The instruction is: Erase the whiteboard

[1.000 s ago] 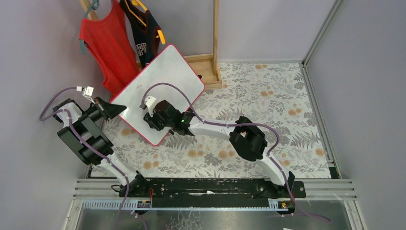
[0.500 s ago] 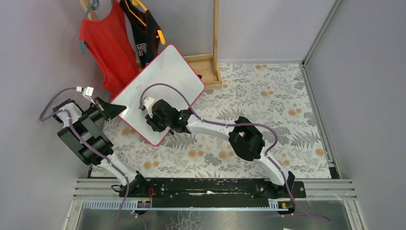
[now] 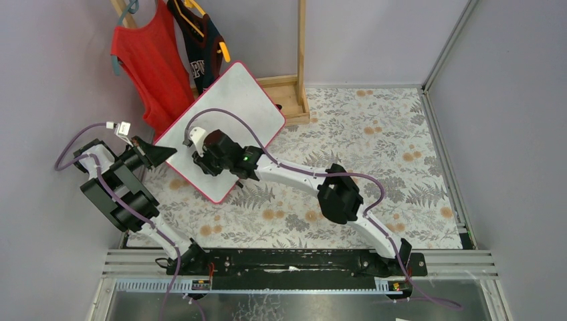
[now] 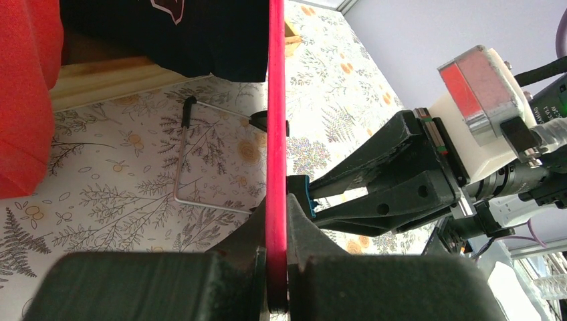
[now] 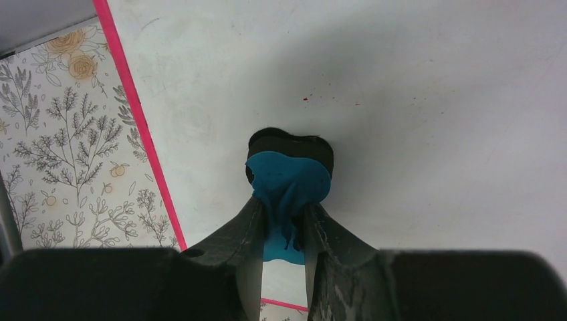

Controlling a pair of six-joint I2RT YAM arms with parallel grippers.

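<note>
The whiteboard, white with a pink-red frame, stands tilted at the back left. My left gripper is shut on its left edge; in the left wrist view the red frame runs between the closed jaws. My right gripper is shut on a blue eraser cloth and presses it against the white board face. A tiny red speck shows on the board above the cloth. The board's pink frame runs to the left of the right gripper.
A red shirt and a dark shirt hang on a wooden rack behind the board. The board's wire stand rests on the floral tablecloth. Grey walls close in left and right.
My right gripper has slid up and to the left across the board face with the cloth. The left gripper and the board have stayed in place.
</note>
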